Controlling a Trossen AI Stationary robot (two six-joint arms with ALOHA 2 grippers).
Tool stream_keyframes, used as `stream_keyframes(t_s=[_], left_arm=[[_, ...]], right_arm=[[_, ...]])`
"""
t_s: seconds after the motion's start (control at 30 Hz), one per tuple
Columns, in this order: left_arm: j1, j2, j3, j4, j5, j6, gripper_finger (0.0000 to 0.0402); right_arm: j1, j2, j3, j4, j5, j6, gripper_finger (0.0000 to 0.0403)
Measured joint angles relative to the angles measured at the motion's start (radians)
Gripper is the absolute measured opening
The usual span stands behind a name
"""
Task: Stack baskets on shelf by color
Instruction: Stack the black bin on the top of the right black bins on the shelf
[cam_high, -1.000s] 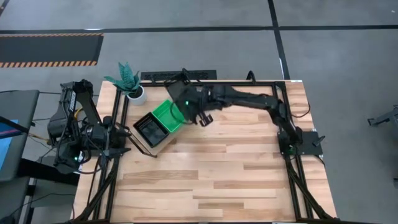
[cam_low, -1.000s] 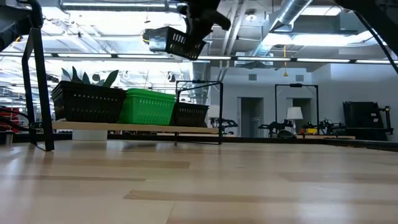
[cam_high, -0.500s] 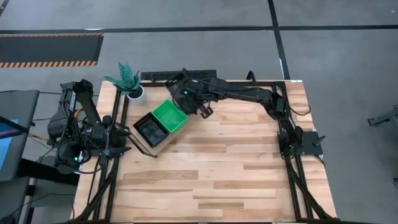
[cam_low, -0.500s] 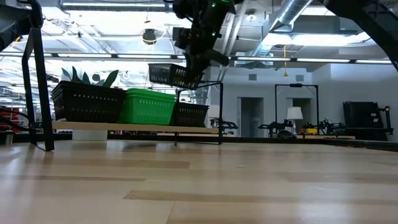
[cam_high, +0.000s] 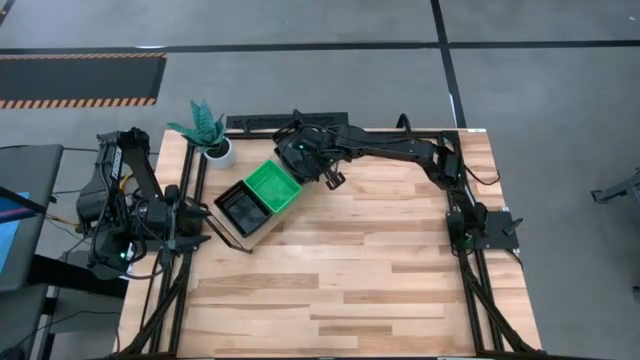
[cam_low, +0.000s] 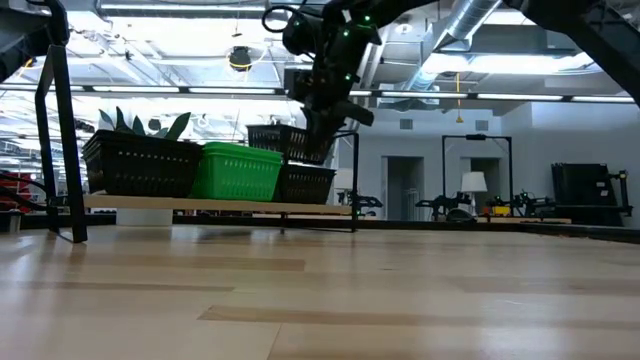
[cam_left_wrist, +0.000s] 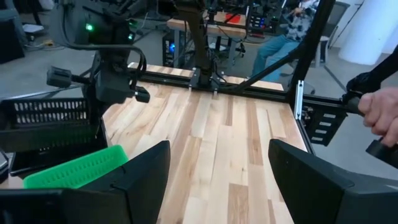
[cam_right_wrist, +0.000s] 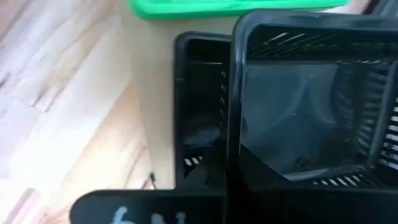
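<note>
Your right gripper (cam_low: 322, 118) has its fingers pinched on the rim of a black basket (cam_low: 283, 142), held over another black basket (cam_low: 303, 183) at the shelf (cam_low: 215, 206) end; whether there's contact between them is hard to tell. A green basket (cam_high: 273, 187) sits alongside. Your left gripper (cam_left_wrist: 217, 180) waits at the bench (cam_high: 380, 270) edge, fingers spread.
</note>
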Motion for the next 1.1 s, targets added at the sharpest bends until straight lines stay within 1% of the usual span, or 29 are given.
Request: stream_keyframes(t_s=[0.33, 0.43, 0.57, 0.8, 0.97, 1.1], left_arm=[[0.0, 0.0, 0.0, -0.001, 0.0, -0.001, 0.0261], [0.0, 0.0, 0.0, -0.001, 0.0, -0.001, 0.0261], [0.0, 0.0, 0.0, -0.001, 0.005, -0.009, 0.0261], [0.0, 0.0, 0.0, -0.001, 0.005, -0.011, 0.0261], [0.0, 0.0, 0.0, -0.001, 0.006, -0.011, 0.0261], [0.0, 0.0, 0.0, -0.001, 0.005, -0.011, 0.0261]], right_arm=[[0.008, 0.002, -0.005, 0.014, -0.02, 0.007, 0.0019], [0.007, 0.022, -0.005, 0.015, -0.034, 0.011, 0.0019], [-0.001, 0.051, -0.004, 0.007, -0.035, 0.012, 0.002], [0.0, 0.052, -0.005, 0.017, -0.032, 0.002, 0.002], [-0.002, 0.048, -0.005, -0.013, -0.032, 0.006, 0.0023], [-0.002, 0.048, -0.005, -0.032, -0.031, 0.007, 0.0033]])
